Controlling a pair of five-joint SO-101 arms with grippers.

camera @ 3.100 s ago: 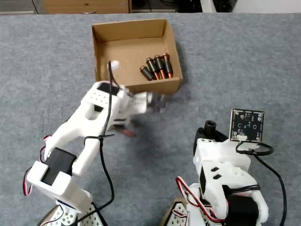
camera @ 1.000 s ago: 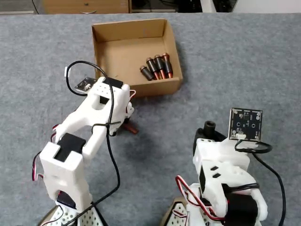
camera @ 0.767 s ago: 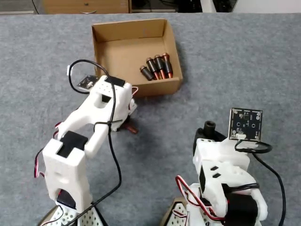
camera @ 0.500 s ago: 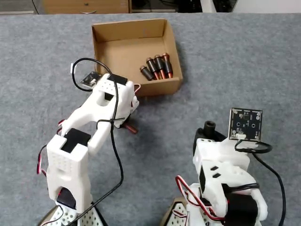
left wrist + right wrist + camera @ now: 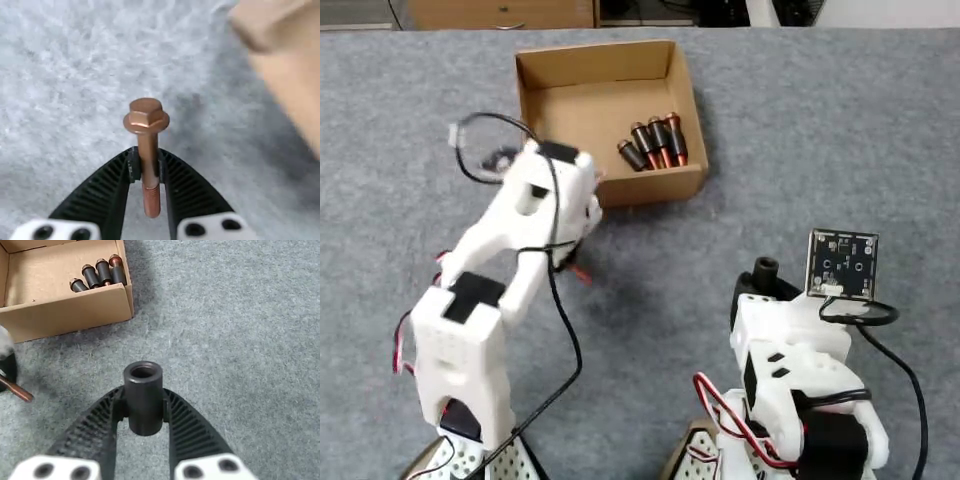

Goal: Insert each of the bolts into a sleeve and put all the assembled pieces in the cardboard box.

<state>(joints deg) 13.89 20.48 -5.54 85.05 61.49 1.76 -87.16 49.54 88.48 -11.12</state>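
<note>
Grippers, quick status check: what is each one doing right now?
Left gripper: closed, holding a copper bolt.
Right gripper: closed, holding a black sleeve.

Copper hex-head bolt (image 5: 145,142), pinched by its shank in the left gripper (image 5: 146,161); black sleeve (image 5: 143,395), bore up, in the right gripper (image 5: 143,407); assembled pieces (image 5: 654,143) lie side by side inside the open cardboard box (image 5: 620,190)
</note>
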